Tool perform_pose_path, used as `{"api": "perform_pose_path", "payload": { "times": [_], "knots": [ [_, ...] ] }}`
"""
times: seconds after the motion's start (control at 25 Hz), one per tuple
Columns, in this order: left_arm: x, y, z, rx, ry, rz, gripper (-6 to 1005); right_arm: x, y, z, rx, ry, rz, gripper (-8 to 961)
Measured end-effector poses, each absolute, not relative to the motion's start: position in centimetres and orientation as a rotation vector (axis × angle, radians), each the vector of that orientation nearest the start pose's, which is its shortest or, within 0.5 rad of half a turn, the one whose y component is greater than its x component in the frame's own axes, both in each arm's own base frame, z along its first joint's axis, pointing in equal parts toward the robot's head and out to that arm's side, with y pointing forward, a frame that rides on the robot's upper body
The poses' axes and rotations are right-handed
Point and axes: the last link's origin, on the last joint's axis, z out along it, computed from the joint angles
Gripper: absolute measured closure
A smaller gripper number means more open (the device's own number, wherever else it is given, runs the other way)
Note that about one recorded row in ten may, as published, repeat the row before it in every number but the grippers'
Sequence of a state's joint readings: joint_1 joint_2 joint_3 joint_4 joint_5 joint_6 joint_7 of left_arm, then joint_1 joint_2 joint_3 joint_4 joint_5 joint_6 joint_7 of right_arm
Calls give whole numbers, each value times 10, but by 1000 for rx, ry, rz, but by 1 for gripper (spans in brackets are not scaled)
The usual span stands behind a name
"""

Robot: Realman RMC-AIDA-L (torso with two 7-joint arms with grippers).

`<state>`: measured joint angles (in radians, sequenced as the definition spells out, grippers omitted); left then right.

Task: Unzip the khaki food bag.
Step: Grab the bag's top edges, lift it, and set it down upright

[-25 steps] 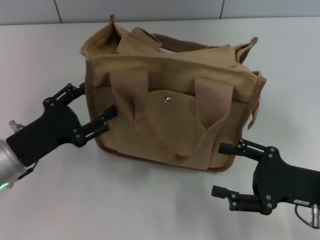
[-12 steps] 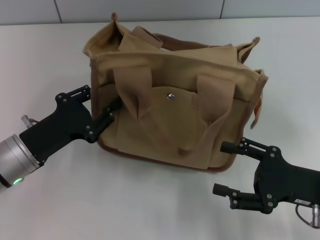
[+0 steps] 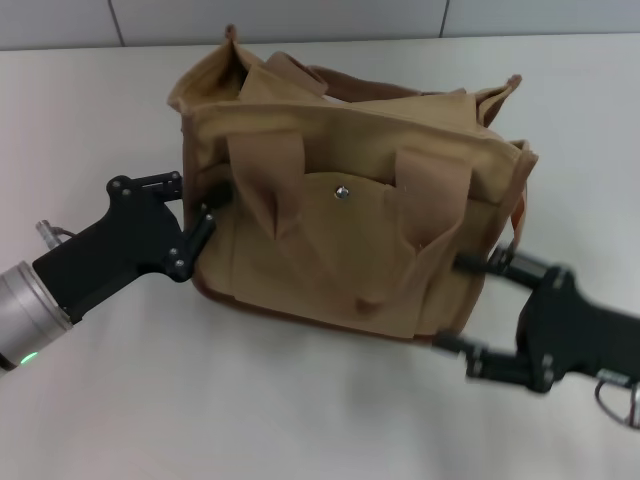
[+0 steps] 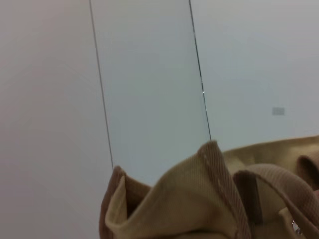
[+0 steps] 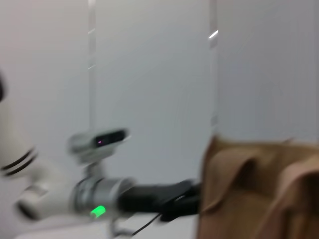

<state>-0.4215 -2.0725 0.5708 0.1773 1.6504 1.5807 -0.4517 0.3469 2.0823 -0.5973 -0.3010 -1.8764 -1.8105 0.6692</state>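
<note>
The khaki food bag [image 3: 350, 230] stands upright mid-table, its front pocket and silver snap [image 3: 342, 193] facing me and its two handles flopped down over the front. The zipper along the top is not clearly seen. My left gripper [image 3: 198, 203] is nearly closed and pressed against the bag's left end, just below the top edge. My right gripper [image 3: 465, 305] is open at the bag's lower right front corner, with one finger by the side and one low in front. The left wrist view shows the bag's raised end corner [image 4: 199, 189]. The right wrist view shows the bag [image 5: 249, 189] and the left arm [image 5: 149, 196] beyond it.
The white table [image 3: 300, 420] runs to a grey panelled wall [image 3: 300, 15] close behind the bag. An orange-brown strap [image 3: 519, 215] hangs at the bag's right end.
My left gripper has moved right onto the bag's left end, nudging the bag slightly. My right gripper has moved forward and slightly right to the bag's lower right corner.
</note>
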Motion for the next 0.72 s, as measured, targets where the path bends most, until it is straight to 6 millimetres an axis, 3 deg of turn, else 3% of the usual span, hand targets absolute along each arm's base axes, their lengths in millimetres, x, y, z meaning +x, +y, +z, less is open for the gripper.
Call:
{"api": "perform_pose_path", "payload": {
  "times": [0.16, 0.28, 0.48, 0.72],
  "knots": [
    [-288, 270, -25, -2285, -27, -962, 843, 294, 237, -6, -2317, 231, 1167, 127],
    [-288, 266, -15, -2277, 31, -979, 891, 306, 244, 27, -2022, 304, 1225, 127],
    [-285, 262, -1, -2276, 112, -1002, 939, 311, 254, 56, -1975, 392, 1280, 127],
    [-272, 250, 17, -2289, 275, -1120, 939, 302, 265, 73, -2043, 438, 1347, 127]
  ]
}}
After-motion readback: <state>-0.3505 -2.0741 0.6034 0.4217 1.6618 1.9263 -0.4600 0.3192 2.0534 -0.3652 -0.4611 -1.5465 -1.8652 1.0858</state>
